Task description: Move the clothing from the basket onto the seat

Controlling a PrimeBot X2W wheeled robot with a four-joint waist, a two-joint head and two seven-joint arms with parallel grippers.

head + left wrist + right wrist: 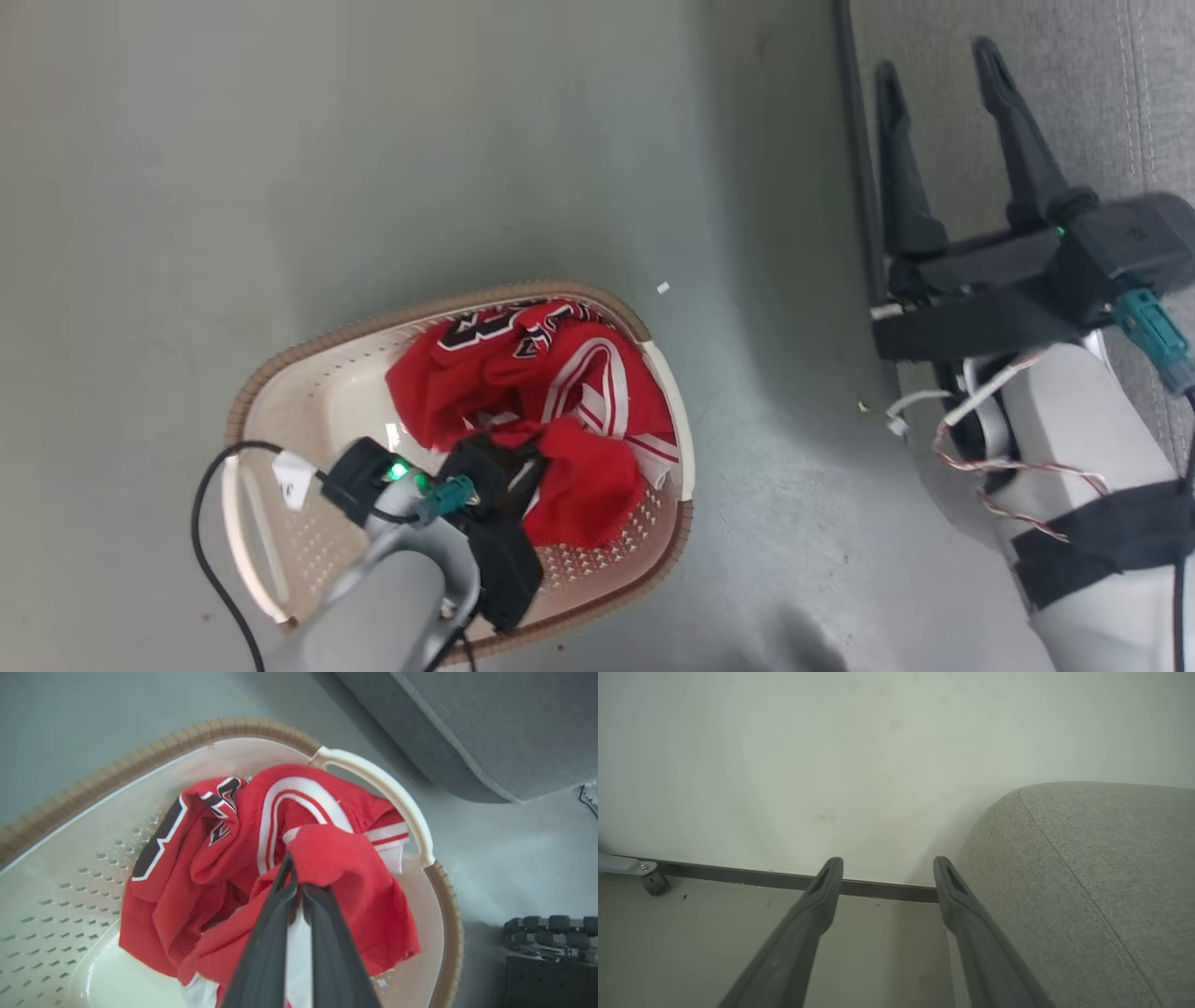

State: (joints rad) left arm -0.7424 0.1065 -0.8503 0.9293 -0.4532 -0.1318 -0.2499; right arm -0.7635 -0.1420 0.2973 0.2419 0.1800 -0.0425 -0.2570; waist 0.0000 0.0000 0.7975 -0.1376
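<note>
Clothing (551,392) heaped inside basket (280,364), none out yet. Left gripper (295,879) down in basket, fingers pinched on a red fold, likely set for lifting. Right gripper (936,58) well apart from basket, spread, empty, out of the way. Seat (1102,112) beyond basket, that side.

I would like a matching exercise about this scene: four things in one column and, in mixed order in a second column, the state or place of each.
Column A
1. left hand
2. right hand
3. basket
4. clothing

Column B
a. open, near the seat
b. standing on the floor
c. red and white, lying in the basket
d. shut on the clothing

Pairs: 1-d, 2-a, 3-b, 4-c
</note>
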